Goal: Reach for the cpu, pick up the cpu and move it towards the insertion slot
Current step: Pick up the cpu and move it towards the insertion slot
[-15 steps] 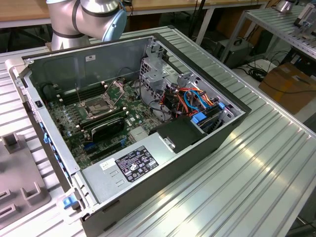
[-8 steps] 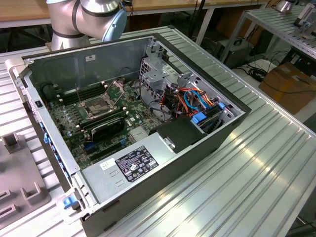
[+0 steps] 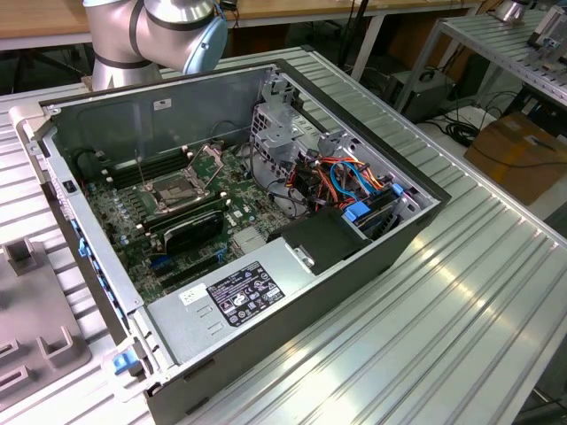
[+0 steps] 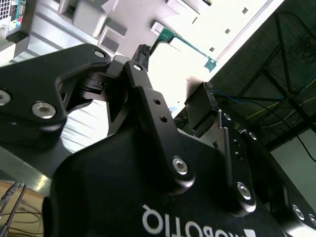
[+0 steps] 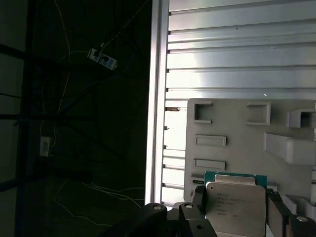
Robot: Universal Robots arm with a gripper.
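Evidently the jaws are partly closed, one finger (image 5: 198, 197) against each of two opposite edges of the cpu (image 5: 236, 210), which appears gripped, its pale face toward the camera in the first wrist view. Behind it lies a grey tray (image 5: 232, 148) on the ribbed metal surface (image 5: 237, 59). The insertion slot (image 3: 180, 190) sits left of centre in the exterior view, inside the open computer case (image 3: 372, 266). I judge the pick-up is in hand; the carry calls for a level chip and clearance over the case wall.
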